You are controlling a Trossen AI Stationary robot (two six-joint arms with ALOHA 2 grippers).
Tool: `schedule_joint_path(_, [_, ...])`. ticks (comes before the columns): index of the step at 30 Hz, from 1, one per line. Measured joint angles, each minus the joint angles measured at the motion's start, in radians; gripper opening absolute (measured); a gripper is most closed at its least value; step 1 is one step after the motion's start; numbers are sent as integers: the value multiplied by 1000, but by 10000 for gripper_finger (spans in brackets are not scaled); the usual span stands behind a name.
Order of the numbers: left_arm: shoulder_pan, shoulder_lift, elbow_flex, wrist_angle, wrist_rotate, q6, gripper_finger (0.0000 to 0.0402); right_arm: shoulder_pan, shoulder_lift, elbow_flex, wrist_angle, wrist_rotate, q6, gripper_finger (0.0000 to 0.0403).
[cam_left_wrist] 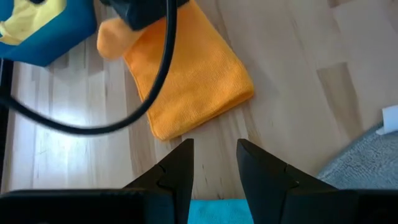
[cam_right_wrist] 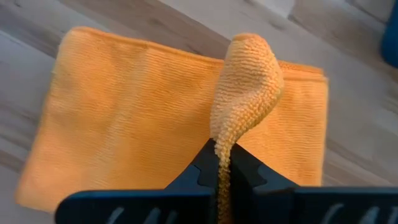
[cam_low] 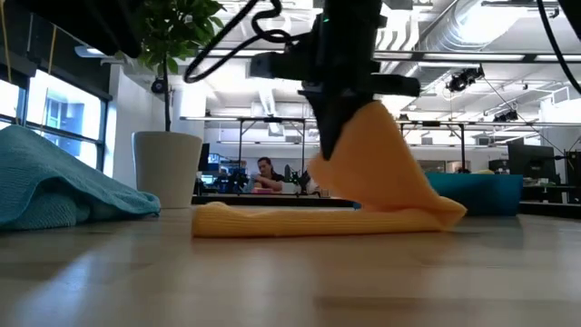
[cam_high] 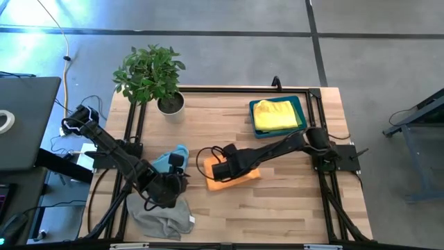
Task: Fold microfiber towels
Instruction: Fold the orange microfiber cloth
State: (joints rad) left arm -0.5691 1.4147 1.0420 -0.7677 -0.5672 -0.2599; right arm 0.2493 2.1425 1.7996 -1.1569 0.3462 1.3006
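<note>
In the middle of the wooden table (cam_high: pixel 277 208) lies the orange towel (cam_high: pixel 239 178), folded flat, with one corner pulled up off the rest. The right gripper (cam_right_wrist: pixel 225 163) has its fingers pinched tight on that raised corner, so the cloth hangs in a soft peak above the flat layers. Just beside it, toward the table's left, the left gripper (cam_left_wrist: pixel 214 163) hovers with its fingers parted and nothing between them, right over the light blue towel (cam_high: pixel 171 159). The grey towel (cam_high: pixel 163 217) lies crumpled at the near edge below that arm. At the far right, a yellow towel (cam_high: pixel 276 114) rests in the blue bin (cam_high: pixel 300 103). A potted plant (cam_high: pixel 151 76) stands at the far left of the table.
</note>
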Motion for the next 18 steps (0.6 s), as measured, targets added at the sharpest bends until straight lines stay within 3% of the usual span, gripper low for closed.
schedule_joint_path(18, [-24, 1, 0, -108, -42, -123, 113, 6, 48, -2, 288, 44, -122, 0])
